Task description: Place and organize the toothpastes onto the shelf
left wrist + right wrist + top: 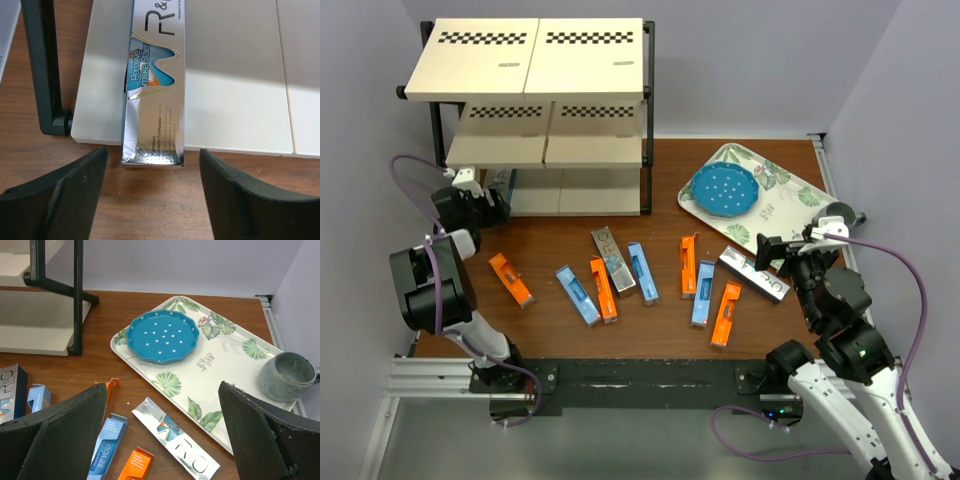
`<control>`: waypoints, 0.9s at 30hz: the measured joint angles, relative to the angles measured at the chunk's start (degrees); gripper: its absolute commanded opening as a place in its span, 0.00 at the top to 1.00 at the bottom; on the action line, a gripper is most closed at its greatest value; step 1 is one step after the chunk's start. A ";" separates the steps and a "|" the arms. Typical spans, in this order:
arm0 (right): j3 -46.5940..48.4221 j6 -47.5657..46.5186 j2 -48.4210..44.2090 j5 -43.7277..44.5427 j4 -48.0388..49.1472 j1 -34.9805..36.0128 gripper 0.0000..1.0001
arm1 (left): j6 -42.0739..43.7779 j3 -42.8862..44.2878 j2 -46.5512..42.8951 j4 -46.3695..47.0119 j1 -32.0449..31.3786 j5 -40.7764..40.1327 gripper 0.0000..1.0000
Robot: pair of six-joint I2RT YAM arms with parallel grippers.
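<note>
Your left fingers (60, 195) are apart, flanking the silver toothpaste (155, 100) without touching it. It lies on the shelf (235, 100), bottom board, near end seemingly overhanging. Right fingers (55, 435) are spread wide and empty, over loose cartons (640, 272) on the table (650, 335).

On my left wrist feed the silver toothpaste carton (155, 100) is mirror-glossy foil card (creased and dimpled at its near end). The shelf board (235, 75) is smooth matt cream, its frame leg (42, 65) matt black metal, the table (150, 205) brown woodgrain with a soft sheen. The left gripper's fingers (60, 200) look like dull black plastic. The floral tray (235, 365) and blue plate (162, 335) shine glossy.
</note>
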 measured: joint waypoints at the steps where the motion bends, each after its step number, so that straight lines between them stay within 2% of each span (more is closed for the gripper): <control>1: -0.02 0.00 0.00 0.02 -0.09 0.00 0.01 | -0.17 -0.11 -0.20 0.04 0.00 -0.13 0.13; 8: -0.02 0.00 -0.15 0.00 -0.28 0.00 0.01 | -4.68 -6.40 -10.14 0.96 0.00 -4.74 0.12; 14: -0.02 -0.02 -1.36 0.00 -0.42 0.00 0.01 | -12.44 -12.46 -18.03 1.42 0.00 -13.20 0.13; 21: -0.11 -0.09 -2.38 0.00 -0.46 0.00 0.01 | -20.90 -13.53 -18.10 -3.56 0.00 -23.65 0.13; 27: -0.48 -0.09 -2.78 0.00 -0.48 0.00 0.01 | -25.70 -10.97 -13.60 -7.54 0.00 -26.75 0.13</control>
